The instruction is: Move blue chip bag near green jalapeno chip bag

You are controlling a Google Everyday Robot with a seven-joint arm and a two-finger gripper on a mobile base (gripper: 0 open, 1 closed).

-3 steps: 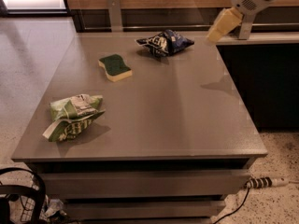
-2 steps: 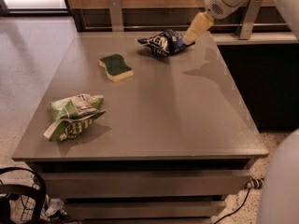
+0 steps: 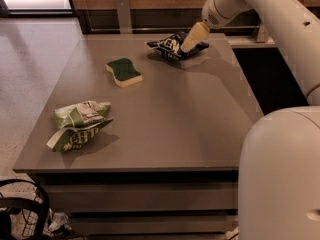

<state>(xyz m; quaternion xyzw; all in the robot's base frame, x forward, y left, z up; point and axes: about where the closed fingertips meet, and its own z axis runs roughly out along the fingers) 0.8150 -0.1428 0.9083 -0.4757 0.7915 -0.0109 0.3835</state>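
Note:
The blue chip bag [image 3: 170, 46] lies on the far side of the grey table [image 3: 165, 119], dark navy with white lettering. My gripper [image 3: 192, 39] comes in from the upper right and sits right over the bag's right half, its tan fingers [image 3: 195, 35] pointing down at it. The green jalapeno chip bag [image 3: 77, 123] lies wrinkled near the table's front left corner, far from the blue bag.
A green and yellow sponge [image 3: 124, 72] lies on the table between the two bags, left of centre. My white arm [image 3: 270, 14] spans the upper right and my body [image 3: 282, 179] fills the lower right. A metal post [image 3: 122, 14] stands behind the table. A black wire basket stands on the floor at lower left.
My gripper has moved left and down from beyond the table's right rear edge to the blue chip bag. The bags and sponge have not moved.

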